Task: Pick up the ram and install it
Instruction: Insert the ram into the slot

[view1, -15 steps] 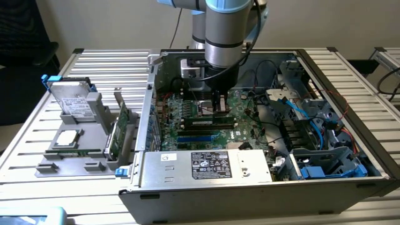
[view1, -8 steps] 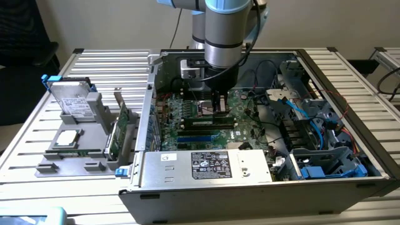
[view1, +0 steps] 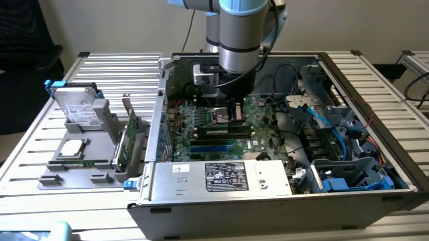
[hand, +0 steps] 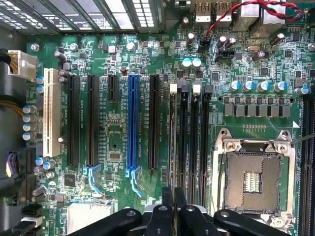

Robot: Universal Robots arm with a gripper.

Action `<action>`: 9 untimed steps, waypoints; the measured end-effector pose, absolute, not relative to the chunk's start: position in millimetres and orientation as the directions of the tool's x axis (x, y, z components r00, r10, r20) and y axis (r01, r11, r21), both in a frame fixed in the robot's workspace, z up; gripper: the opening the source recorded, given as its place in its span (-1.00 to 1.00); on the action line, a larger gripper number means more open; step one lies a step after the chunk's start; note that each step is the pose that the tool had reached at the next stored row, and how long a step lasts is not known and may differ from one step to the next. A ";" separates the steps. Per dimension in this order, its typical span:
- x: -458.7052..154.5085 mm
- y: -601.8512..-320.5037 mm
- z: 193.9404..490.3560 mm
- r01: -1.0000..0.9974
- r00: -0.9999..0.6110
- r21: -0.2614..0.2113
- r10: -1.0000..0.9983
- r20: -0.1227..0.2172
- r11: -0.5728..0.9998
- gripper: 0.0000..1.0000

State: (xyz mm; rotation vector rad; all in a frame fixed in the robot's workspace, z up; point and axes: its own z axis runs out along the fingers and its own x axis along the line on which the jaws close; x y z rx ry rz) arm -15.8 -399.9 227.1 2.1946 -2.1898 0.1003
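The ram point(view1: 224, 131) is a narrow green stick with black chips. It stands on edge along the black memory slots point(view1: 221, 138) of the motherboard point(view1: 201, 118) inside the open computer case point(view1: 268, 201). My gripper point(view1: 233, 119) reaches straight down onto the stick's top edge. In the wrist view, the ram point(hand: 173, 142) appears edge-on as a thin green line in the slot beside the white latch. The black fingers point(hand: 167, 199) of my gripper point(hand: 173, 199) are shut close on either side of its near end.
A grey rack point(view1: 80, 168) at the exterior view's left holds a hard drive point(view1: 77, 108), a processor point(view1: 70, 147) and a wide green expansion card point(view1: 130, 133). Around the slots are the power supply point(view1: 221, 176), blue cables point(view1: 335, 130), the open processor socket point(hand: 253, 182) and the blue card slot point(hand: 133, 123).
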 end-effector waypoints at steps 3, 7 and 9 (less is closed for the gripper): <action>-16.1 -399.9 226.7 -1.000 0.002 -0.019 -0.997 0.074 -0.003 -0.74; -16.4 -399.9 225.7 -1.000 0.001 -0.021 -0.997 0.074 -0.003 -0.74; -16.5 -399.9 225.3 -1.000 0.001 -0.022 -0.997 0.074 -0.003 -0.74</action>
